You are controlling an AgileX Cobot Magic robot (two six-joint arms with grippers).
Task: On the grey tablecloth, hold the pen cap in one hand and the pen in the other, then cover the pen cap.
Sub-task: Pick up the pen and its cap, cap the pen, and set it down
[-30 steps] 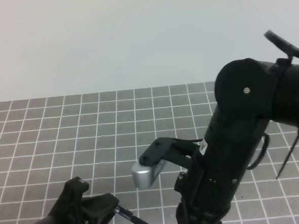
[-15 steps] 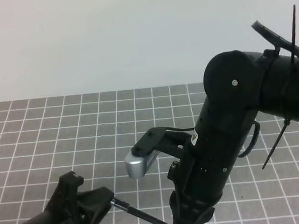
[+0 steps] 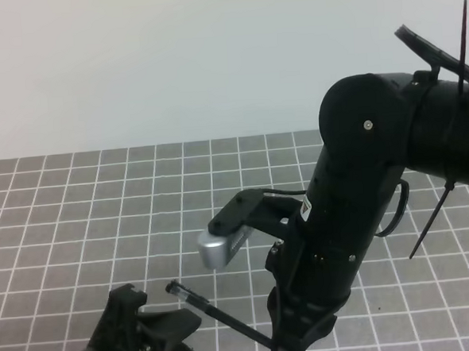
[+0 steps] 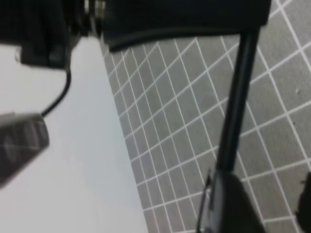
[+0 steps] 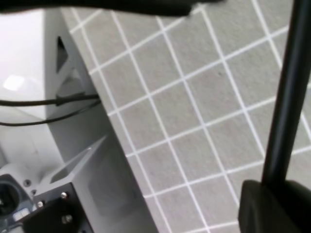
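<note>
The pen point(image 3: 227, 321) is a thin black stick held slantwise above the grey tablecloth point(image 3: 101, 199). My right gripper point(image 3: 286, 349) is shut on its lower right end at the bottom edge of the high view. In the right wrist view the pen point(image 5: 286, 97) rises from a black finger point(image 5: 272, 206). The pen's upper left end is thicker, and this looks like the pen cap point(image 3: 176, 290) seated on it. In the left wrist view the pen cap point(image 4: 228, 204) is plain dark. My left gripper point(image 3: 159, 309) is open just below that end, not touching it.
The right arm's bulky black links point(image 3: 362, 183) and its silver wrist camera point(image 3: 215, 248) hang over the middle of the cloth. A pale wall point(image 3: 172, 60) starts at the cloth's far edge. Cable ties point(image 3: 432, 211) stick out at the right.
My left gripper was shut on the pen's upper left end; now it is open and has dropped back from it. The right arm still holds the pen, which has risen slightly.
</note>
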